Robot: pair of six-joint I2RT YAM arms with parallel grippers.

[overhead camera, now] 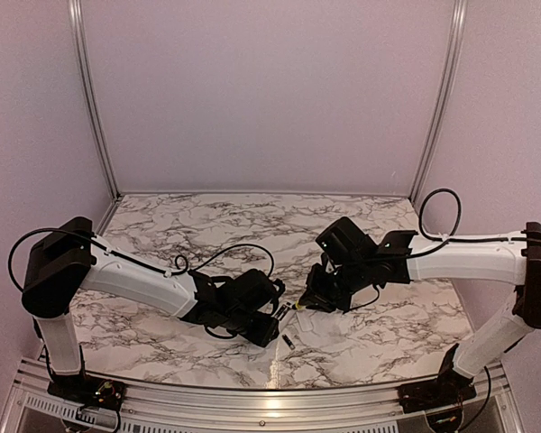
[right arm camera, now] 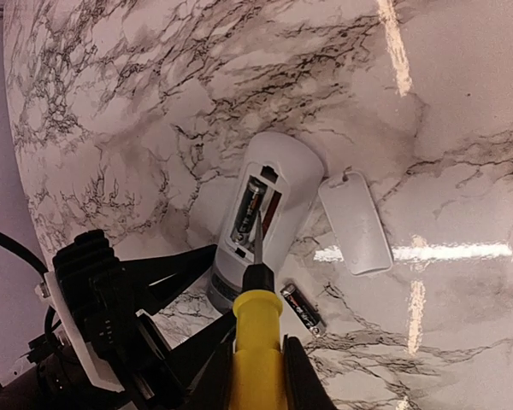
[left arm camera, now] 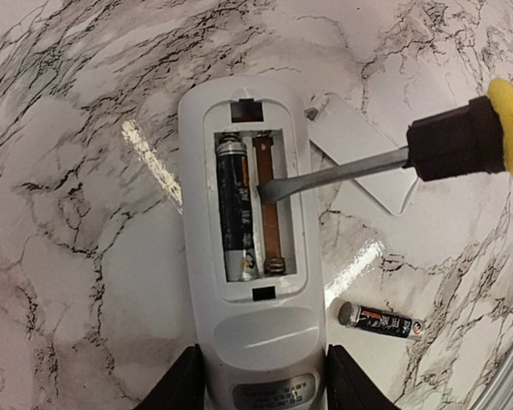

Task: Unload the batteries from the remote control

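The white remote control (left arm camera: 256, 333) lies face down on the marble table, compartment open. One battery (left arm camera: 232, 209) sits in the left slot; the right slot is empty, showing a copper strip. A second battery (left arm camera: 380, 320) lies loose on the table right of the remote. My left gripper (left arm camera: 261, 380) is shut on the remote's near end. My right gripper (right arm camera: 256, 367) is shut on the yellow-handled screwdriver (right arm camera: 256, 316); its flat tip (left arm camera: 267, 192) rests in the empty slot beside the seated battery. In the right wrist view the remote (right arm camera: 282, 175) and loose battery (right arm camera: 303, 309) show too.
The flat white cover piece (left arm camera: 363, 154) lies on the table just right of the remote, under the screwdriver shaft; it also shows in the right wrist view (right arm camera: 355, 222). In the top view both grippers, left (overhead camera: 266, 320) and right (overhead camera: 311, 302), meet near the table's front middle.
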